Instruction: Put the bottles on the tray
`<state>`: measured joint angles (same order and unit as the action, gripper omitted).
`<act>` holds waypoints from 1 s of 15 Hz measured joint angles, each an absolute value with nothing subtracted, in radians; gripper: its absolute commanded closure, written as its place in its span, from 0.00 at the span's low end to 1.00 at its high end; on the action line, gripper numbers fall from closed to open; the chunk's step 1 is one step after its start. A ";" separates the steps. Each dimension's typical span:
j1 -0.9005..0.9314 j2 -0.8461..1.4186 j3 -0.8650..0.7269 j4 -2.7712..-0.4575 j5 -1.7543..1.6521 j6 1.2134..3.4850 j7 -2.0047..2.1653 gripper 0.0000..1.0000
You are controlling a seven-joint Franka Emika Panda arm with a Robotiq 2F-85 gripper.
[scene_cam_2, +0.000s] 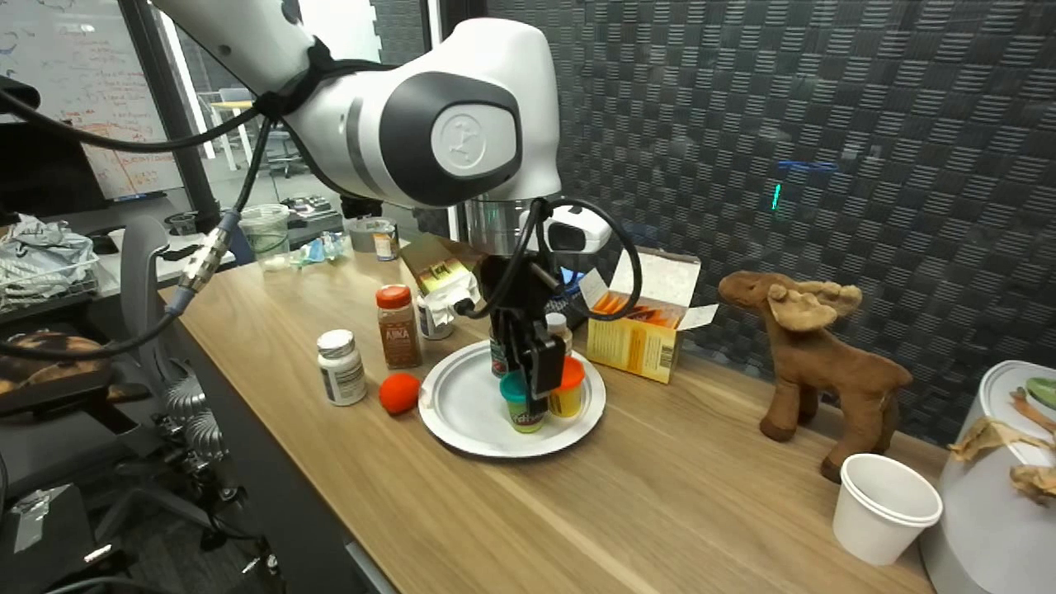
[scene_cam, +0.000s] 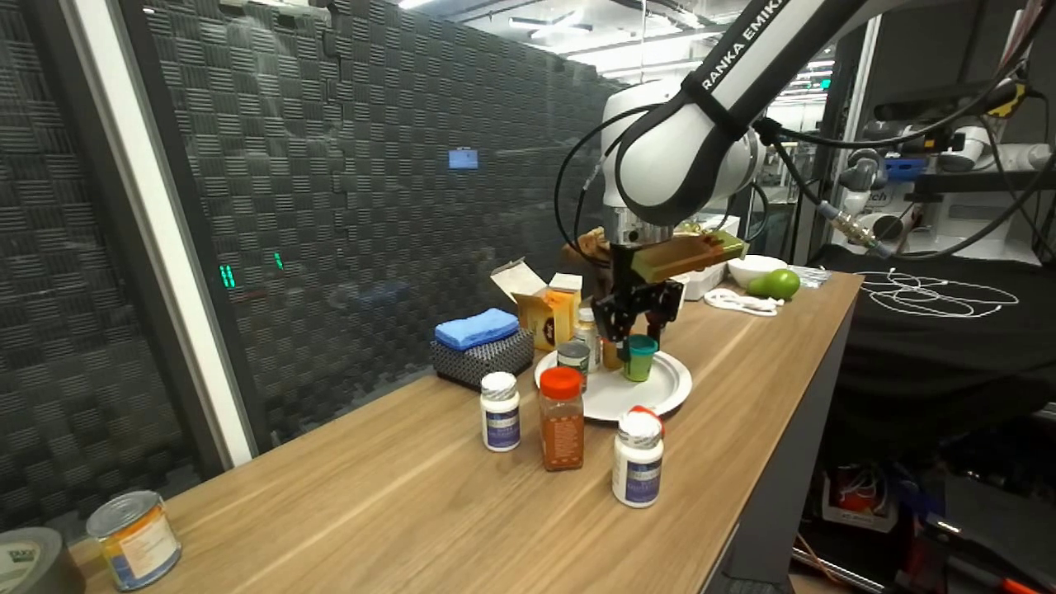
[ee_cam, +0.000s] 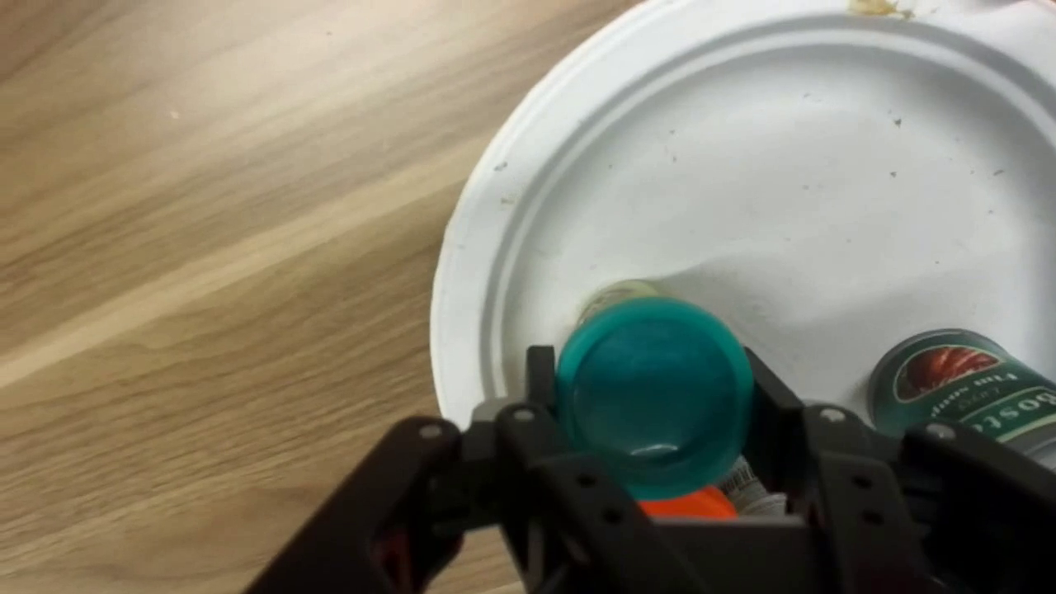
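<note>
Well, my gripper (ee_cam: 649, 379) is partway closed, a finger pressed to each side of the teal-topped green tub (scene_cam_2: 520, 410), which I hold over the near side of the plate (scene_cam_2: 462, 404) in an exterior view. The orange-lidded tub (scene_cam_2: 569, 388) stands just to its right there, so opening wide could shove that over; in the wrist view the tin can (ee_cam: 965, 392) sits near the finger at right and might be knocked too. Whether the green tub's base meets the plate I can't tell; a gap when I let go could make it drop and tip. In an exterior view the left white bottle (scene_cam: 501, 425), spice bottle (scene_cam: 562, 429) and right white bottle (scene_cam: 638, 472) stand off the plate, on the near side; a sloppy release could cost me room for them.
</note>
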<state>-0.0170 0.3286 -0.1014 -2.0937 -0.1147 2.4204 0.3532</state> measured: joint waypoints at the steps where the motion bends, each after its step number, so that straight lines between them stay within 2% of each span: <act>1: -0.017 0.329 -0.104 -2.096 -0.117 2.420 0.350 0.72; 2: -0.017 0.329 -0.107 -2.098 -0.122 2.421 0.348 0.22; 3: -0.017 0.329 -0.110 -2.099 -0.131 2.421 0.348 0.20; 6: -0.017 0.327 -0.115 -2.100 -0.142 2.422 0.348 0.01; 15: 0.022 0.127 -0.068 -2.099 -0.120 2.237 0.351 0.00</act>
